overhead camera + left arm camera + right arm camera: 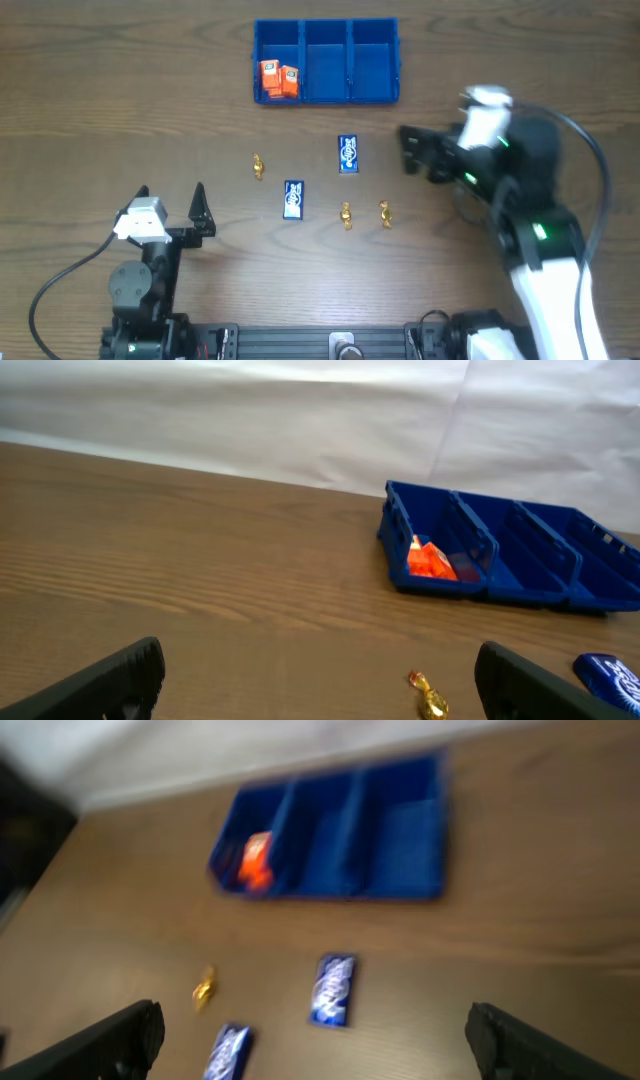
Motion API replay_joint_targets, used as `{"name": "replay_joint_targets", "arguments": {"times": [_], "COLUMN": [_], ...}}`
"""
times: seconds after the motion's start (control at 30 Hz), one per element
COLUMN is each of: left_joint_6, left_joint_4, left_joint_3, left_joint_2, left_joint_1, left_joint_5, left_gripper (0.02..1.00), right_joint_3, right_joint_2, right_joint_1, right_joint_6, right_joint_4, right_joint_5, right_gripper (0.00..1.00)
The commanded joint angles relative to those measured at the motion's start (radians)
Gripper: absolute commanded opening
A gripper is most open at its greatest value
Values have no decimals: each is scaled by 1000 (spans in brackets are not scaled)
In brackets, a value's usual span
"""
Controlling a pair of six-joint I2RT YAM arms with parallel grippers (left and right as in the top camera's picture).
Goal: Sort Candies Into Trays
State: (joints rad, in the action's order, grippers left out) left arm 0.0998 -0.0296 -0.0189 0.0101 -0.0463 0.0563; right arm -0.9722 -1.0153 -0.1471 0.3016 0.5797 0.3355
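Top view, tray: blue tray point(326, 98) with three compartments at the far side of the desk point(100, 100); orange candies point(279, 79) in its left compartment.
Top view, loose items: two blue candies point(348, 154) and three gold candies point(346, 215) lie apart on the desk, between the tray and the arm bases.
Top view, grippers: left gripper point(172, 203) low at the left, well apart from the candies; right gripper point(412, 150) just right of the loose candies.
Left wrist view: left gripper point(315, 690) spread wide and holding nothing; one of the gold candies point(428, 695) on the desk beyond its fingers; tray point(440, 582) with the orange candies point(430, 560) farther off.
Right wrist view: right gripper point(315, 1055) wide open and empty, above the desk; blue candies point(331, 990) below it, one gold candy point(204, 988) to one side, and the tray point(340, 885) with the orange candies point(255, 860) beyond.
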Motion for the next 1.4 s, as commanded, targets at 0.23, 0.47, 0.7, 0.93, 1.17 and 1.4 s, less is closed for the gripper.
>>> {"name": "replay_joint_targets", "arguments": {"times": [0.23, 0.47, 0.7, 0.93, 1.17, 1.4], "left_joint_6": [-14, -14, -15, -14, -15, -14], "left_joint_4": [-44, -44, -45, -45, -45, -45], "left_joint_3": [14, 14, 14, 14, 14, 14], "left_joint_2": [-6, -6, -6, -6, -6, -6], "left_joint_1": [5, 5, 5, 5, 5, 5], "left_joint_5": [8, 8, 8, 8, 8, 8], "left_gripper": [998, 998, 996, 998, 998, 998], "right_joint_3": [-350, -432, -463, -463, -464, -468], "right_joint_2": [-573, -865, -997, -1050, -1063, -1063], "right_joint_1": [-475, -636, -696, -706, -726, -733], "right_joint_6": [204, 359, 459, 516, 541, 541], "right_joint_4": [188, 238, 235, 222, 196, 193], "right_joint_5": [-238, -356, -388, -388, -413, -426], "right_gripper": [998, 996, 998, 996, 691, 336]}}
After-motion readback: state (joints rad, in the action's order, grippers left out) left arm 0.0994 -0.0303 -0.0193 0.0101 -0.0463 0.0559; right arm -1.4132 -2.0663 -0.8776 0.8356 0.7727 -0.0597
